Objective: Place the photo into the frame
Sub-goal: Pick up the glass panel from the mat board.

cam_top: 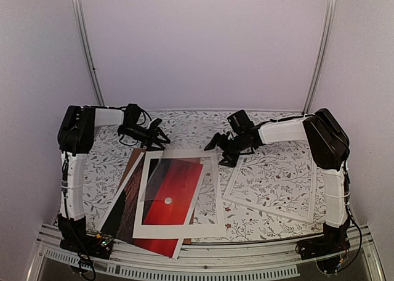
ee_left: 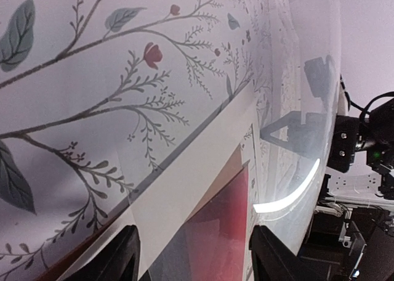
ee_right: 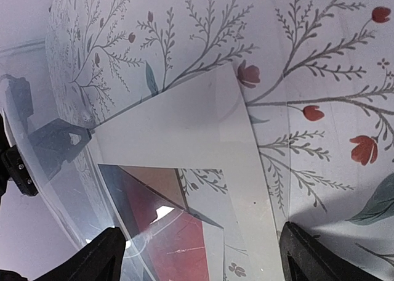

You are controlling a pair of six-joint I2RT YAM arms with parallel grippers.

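Note:
The photo [cam_top: 175, 198], a red sky with a small white sun, lies at the table's near middle. A wide white mat [cam_top: 178, 230] lies over it, and a greyish clear sheet [cam_top: 175, 173] lies tilted across the mat's opening. The frame [cam_top: 266, 210], thin and white with the tablecloth showing through its pane, lies to the right, apart from the photo. My left gripper [cam_top: 161, 139] hovers open over the mat's far left corner [ee_left: 184, 188], with the red photo [ee_left: 228, 232] below. My right gripper [cam_top: 220, 153] stands open above the mat's far right corner [ee_right: 184, 127], holding nothing.
A brown board [cam_top: 132, 165] pokes out from under the mat at the left, with a dark striped sheet [cam_top: 126, 207] below it. A floral cloth [cam_top: 184, 124] covers the table. White walls close in the back and sides.

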